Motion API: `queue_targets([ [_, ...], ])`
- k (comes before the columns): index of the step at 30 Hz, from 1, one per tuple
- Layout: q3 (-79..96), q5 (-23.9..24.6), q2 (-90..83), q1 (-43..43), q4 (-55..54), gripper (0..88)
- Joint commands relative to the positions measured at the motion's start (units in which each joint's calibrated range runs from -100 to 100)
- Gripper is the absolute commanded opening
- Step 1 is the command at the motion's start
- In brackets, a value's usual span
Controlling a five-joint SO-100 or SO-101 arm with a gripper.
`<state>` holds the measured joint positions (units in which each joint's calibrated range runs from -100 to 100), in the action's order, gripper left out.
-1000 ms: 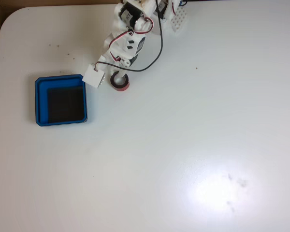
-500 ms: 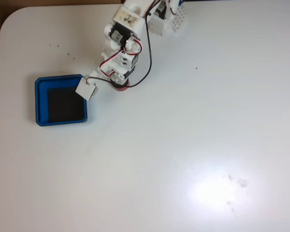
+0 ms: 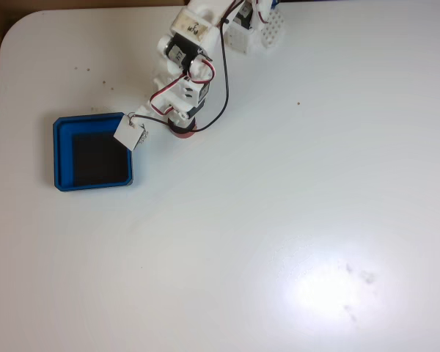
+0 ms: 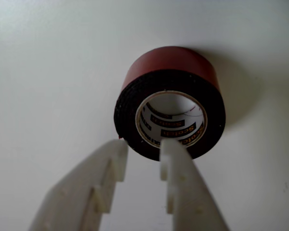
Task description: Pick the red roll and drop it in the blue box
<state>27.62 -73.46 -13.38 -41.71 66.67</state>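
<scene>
Nearby, blue box [image 3: 92,152] left of red roll [image 4: 169,101] — pincer [image 4: 144,147] slightly parted, straddling roll's wall

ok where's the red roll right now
In the fixed view the red roll lies on the table right of the blue box, under the arm, with the tool at its rim.

One red roll [image 4: 169,103] is on the table [image 3: 279,183], seen in the fixed view [image 3: 182,130] partly under the arm. One blue box [image 3: 92,152] sits on the same table. One white robot arm [image 3: 187,59] reaches over it, carrying one gripper [image 4: 143,149] with two pale fingers [image 4: 183,192]. One small white square block [image 3: 130,135] hangs at the arm's end, over the box's corner. Two wires run along the arm, one black [image 3: 224,88] and one red [image 3: 202,71]
</scene>
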Motion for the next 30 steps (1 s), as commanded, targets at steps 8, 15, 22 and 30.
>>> queue_targets([
  [8,-3.3,0.0,0.1,-0.3,0.8,23.6],
  [15,-3.4,1.0,3.2,-0.3,0.6,25.5],
  [22,-3.5,6.2,4.5,-0.3,0.2,25.5],
  [30,-3.7,6.4,8.0,-0.3,-0.2,25.5],
])
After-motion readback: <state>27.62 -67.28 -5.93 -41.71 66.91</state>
